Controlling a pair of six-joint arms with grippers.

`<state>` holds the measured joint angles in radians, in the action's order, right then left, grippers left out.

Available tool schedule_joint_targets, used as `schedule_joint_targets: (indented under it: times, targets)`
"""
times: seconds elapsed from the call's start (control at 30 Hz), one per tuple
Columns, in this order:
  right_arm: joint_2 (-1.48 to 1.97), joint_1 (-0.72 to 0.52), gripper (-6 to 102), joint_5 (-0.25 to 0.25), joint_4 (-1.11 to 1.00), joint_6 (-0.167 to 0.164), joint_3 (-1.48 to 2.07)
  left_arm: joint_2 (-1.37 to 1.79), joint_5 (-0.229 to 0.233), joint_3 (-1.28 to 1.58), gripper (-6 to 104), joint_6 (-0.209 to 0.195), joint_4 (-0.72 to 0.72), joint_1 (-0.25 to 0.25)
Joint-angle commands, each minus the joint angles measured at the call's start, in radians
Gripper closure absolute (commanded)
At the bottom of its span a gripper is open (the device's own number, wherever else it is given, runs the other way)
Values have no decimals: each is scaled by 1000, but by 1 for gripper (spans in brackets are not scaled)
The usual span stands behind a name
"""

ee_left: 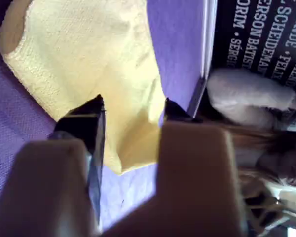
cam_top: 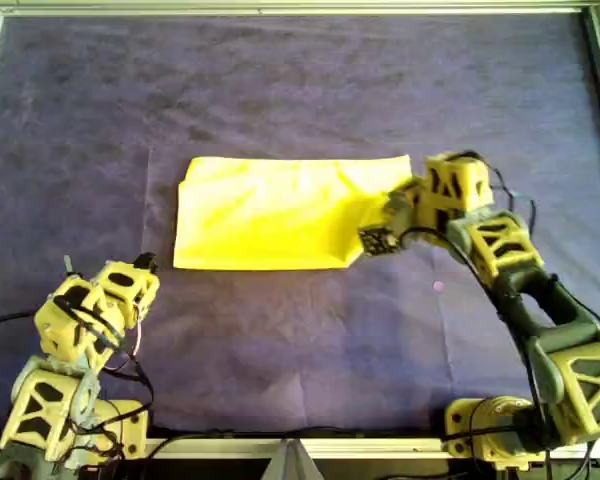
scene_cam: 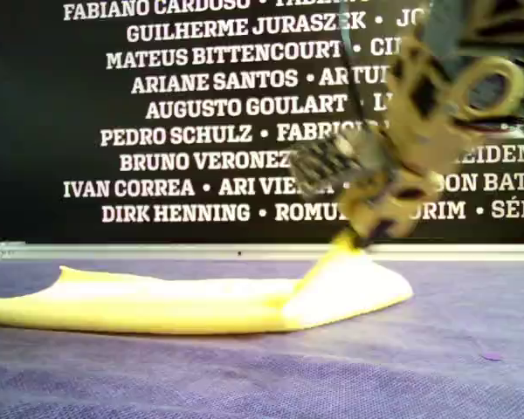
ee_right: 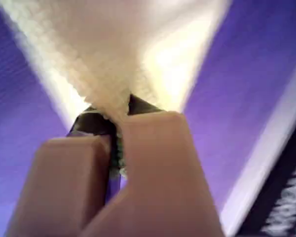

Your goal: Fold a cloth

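Observation:
The yellow cloth (cam_top: 270, 215) lies as a wide rectangle on the purple sheet, mid-table in the overhead view. My right gripper (cam_top: 390, 215) is shut on its edge at the overhead view's right and lifts that end into a peak (scene_cam: 345, 253). The right wrist view shows the fabric (ee_right: 118, 44) pinched between the jaws of the right gripper (ee_right: 119, 116). My left gripper (cam_top: 145, 265) stands open near the overhead view's lower left, apart from the cloth. In the left wrist view its open jaws (ee_left: 130, 123) frame the cloth (ee_left: 89, 54) lying further off.
The dark purple sheet (cam_top: 300, 90) covers the whole table, bounded by a metal frame (cam_top: 280, 8). A black banner with white names (scene_cam: 201, 105) stands behind the far edge in the exterior view.

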<state>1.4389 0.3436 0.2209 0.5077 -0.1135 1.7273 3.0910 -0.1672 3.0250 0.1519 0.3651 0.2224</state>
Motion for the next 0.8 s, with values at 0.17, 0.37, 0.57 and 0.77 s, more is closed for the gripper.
schedule_joint_targets:
  times: [0.17, 0.37, 0.57, 0.77]
  targets:
    - [-149, 235, 97, -5, -43, -11, -451, 18, 0, -14, 55, 3, 0, -5]
    - [-433, 380, 97, -6, -63, -12, -838, 18, 0, -14, 55, 3, 0, -5]
    - [-678, 511, 97, -6, -63, -12, -1187, 18, 0, -14, 55, 3, 0, -5]
    - [-864, 594, 97, -6, -64, -12, -1405, 18, 0, -14, 55, 3, 0, -5]
